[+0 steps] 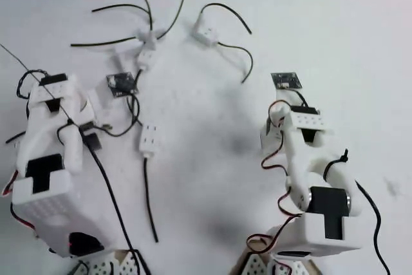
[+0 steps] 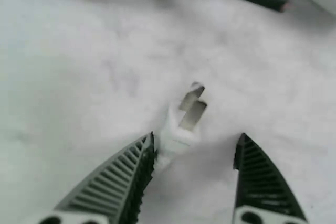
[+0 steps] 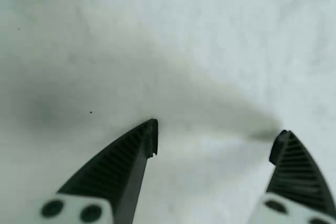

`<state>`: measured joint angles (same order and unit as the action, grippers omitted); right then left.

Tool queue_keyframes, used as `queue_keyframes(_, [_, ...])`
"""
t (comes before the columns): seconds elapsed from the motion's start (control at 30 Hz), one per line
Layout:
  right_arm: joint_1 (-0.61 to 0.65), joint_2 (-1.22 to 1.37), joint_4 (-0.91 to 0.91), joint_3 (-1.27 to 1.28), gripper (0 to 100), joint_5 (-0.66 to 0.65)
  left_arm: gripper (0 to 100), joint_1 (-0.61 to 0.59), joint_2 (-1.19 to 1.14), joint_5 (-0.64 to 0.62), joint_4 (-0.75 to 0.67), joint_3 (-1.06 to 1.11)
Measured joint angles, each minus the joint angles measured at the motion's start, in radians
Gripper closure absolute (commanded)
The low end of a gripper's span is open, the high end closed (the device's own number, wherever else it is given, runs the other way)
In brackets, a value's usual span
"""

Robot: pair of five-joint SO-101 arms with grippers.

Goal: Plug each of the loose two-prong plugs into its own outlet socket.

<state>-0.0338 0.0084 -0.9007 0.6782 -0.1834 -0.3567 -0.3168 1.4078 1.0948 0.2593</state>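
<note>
The left gripper (image 2: 196, 139) straddles a loose two-prong plug (image 2: 177, 136) lying flat on the table (image 1: 212, 159), fingers wide and one touching it, apparently set to pinch, while an outlet socket (image 1: 150, 138) lies mid-table and the right gripper (image 3: 218, 129) hovers wide-fingered, likely ready to steady it.

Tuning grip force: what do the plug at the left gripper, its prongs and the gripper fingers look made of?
Plug body: white, smooth, faint sheen; probably moulded plastic.
Prongs: flat grey blades with a dull metallic shine; likely metal.
Left gripper fingers: dark, matt, ribbed faces; rigid plastic or something rubbery, the look leaves it open.
</note>
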Motion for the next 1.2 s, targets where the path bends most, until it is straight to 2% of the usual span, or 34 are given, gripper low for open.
queue_keyframes(0.07, [0.0, 0.0, 0.0, 0.0, 66.1, 0.0, 77, 0.011, -0.02, 0.0, -0.002, -0.006])
queue_keyframes(0.3, [0.0, 0.0, 0.0, 0.0, 66.1, 0.0, 98, 0.017, -0.035, 0.0, 0.014, 0.003])
queue_keyframes(0.57, [0.002, -0.002, 0.023, 0.006, 66.1, 0.0, 97, 0.02, -0.035, -0.006, 0.029, 0.002])
queue_keyframes(0.7, [0.002, -0.002, 0.023, 0.006, 66.1, 0.0, 97, 0.02, 0.015, -0.008, 0.095, -0.003])
queue_keyframes(0.93, [0.002, -0.002, 0.023, 0.006, 66.1, 0.0, 98, 0.086, 0.304, -0.008, 0.333, 0.02])
queue_keyframes(1.2, [0.002, 0.0, 0.023, 0.006, 66.1, 0.0, 98, 0.267, 0.71, -0.009, 0.373, 0.275])
